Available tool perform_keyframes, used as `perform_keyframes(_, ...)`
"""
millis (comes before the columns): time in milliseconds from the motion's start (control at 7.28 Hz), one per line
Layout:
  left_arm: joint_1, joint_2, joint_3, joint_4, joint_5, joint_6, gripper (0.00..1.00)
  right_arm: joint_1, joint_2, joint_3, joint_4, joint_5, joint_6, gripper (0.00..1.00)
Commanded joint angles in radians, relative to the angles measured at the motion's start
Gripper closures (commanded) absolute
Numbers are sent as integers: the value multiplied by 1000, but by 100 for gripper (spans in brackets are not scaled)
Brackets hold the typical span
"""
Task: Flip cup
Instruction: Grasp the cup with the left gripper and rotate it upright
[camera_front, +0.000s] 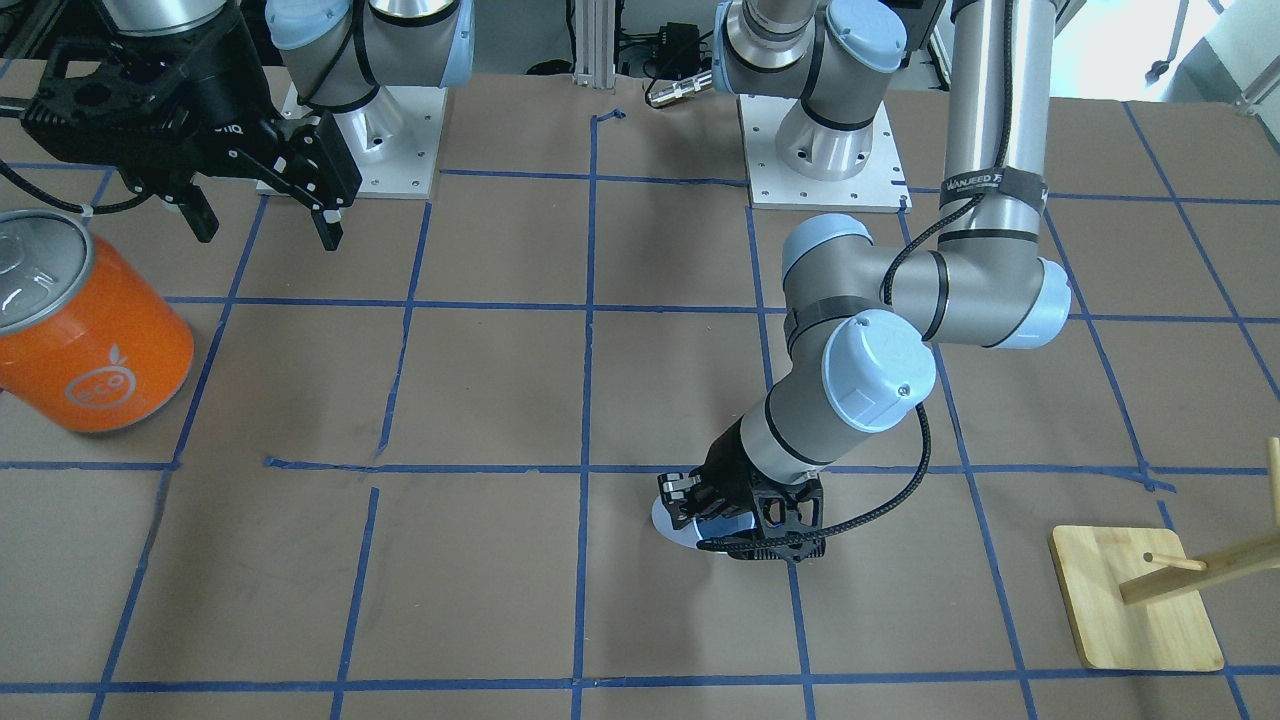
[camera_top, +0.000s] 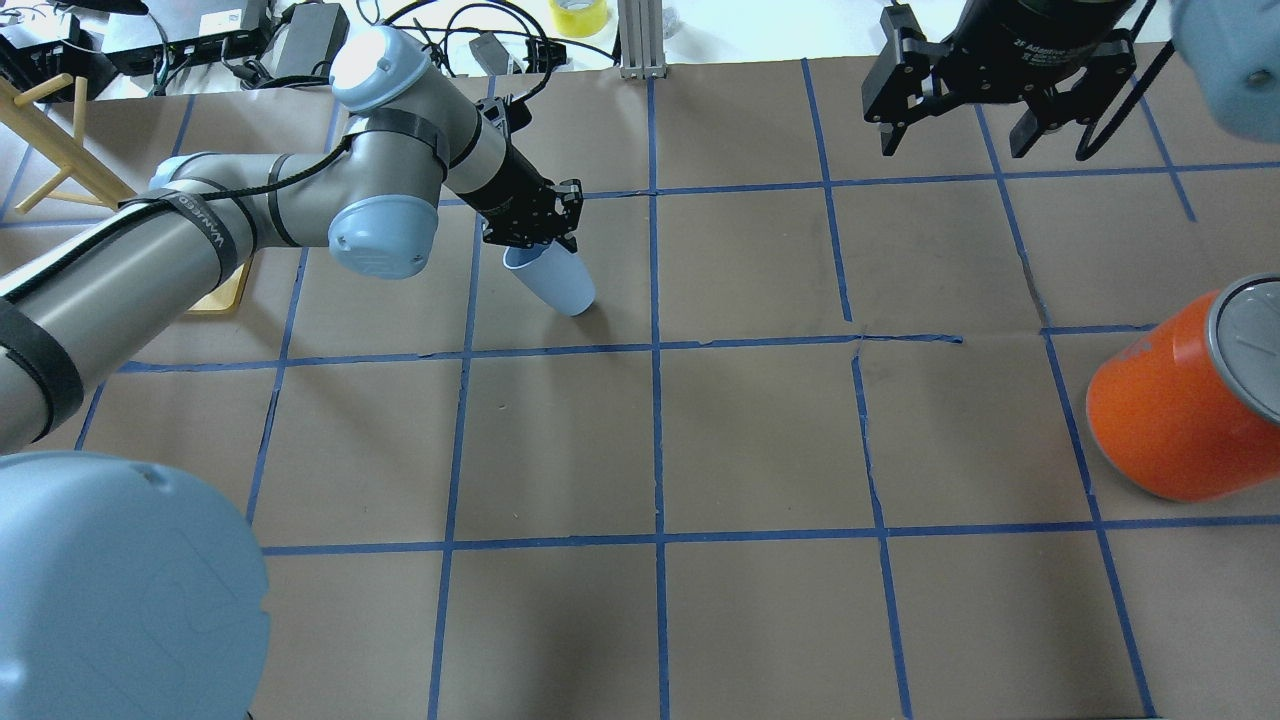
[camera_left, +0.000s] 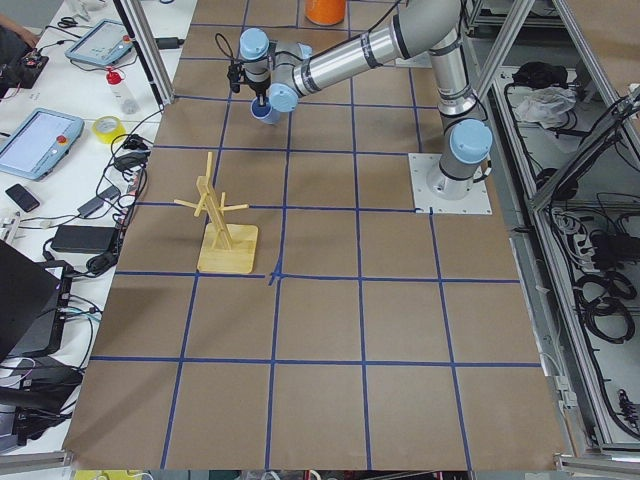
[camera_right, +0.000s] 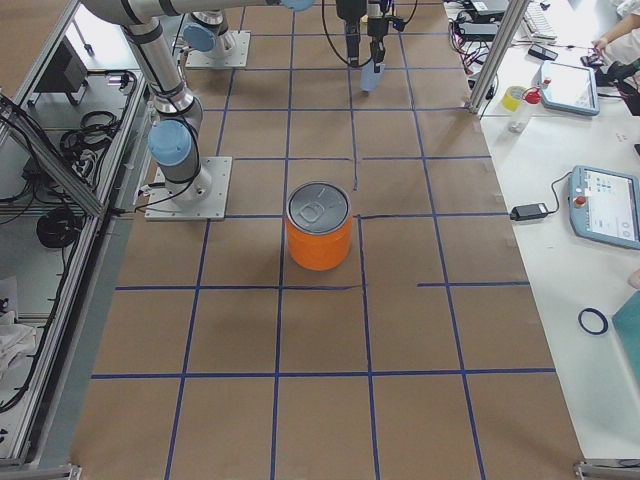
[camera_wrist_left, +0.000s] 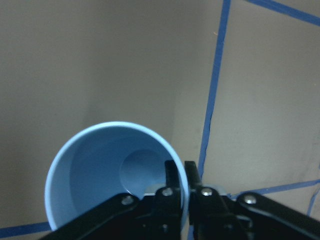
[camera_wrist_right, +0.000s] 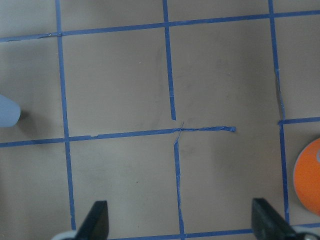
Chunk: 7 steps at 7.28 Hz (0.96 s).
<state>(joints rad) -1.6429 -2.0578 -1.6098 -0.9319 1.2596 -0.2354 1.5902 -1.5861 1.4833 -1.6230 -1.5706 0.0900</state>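
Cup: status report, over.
Left gripper shut on cup rim. Cup tilted, mouth up. Right gripper open, raised, away. Orange can well clear.

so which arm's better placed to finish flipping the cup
Left. The left claw is shut on the rim of the cup, one finger inside it. The right claw hangs open, well away from the cup, nearer the orange can.

Seen from overhead, my left pincer (camera_top: 535, 248) grips the rim of the tilted cup (camera_top: 560, 285), upper left of frame centre on the desk (camera_top: 760, 440). The can (camera_top: 1170, 410) stands at the right edge. My right pincer (camera_top: 957, 140) hangs upper right, the wooden rack (camera_top: 60, 140) upper left.
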Motion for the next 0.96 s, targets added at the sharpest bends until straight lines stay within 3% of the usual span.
perform_keyframes(0, 8, 30, 27, -2, 110, 11, 100, -13, 0, 0, -1, 15, 11, 0)
perform_keyframes(275, 14, 51, 95, -28, 265, 170, 100, -32, -9, 0, 26, -12, 11, 0)
perform_keyframes(412, 18, 53, 103, -25, 414, 245, 100, -32, -12, -5, 28, -69, 10, 0)
perform_keyframes(550, 78, 51, 88, -18, 435, 266, 100, -32, -14, -6, 31, -63, 8, 0)
perform_keyframes(687, 151, 42, 87, -15, 346, 271, 100, -33, -14, -8, 29, -40, 8, 0)
perform_keyframes(824, 182, 19, 87, -13, 321, 269, 100, -33, -12, -8, 29, -7, 5, 0)
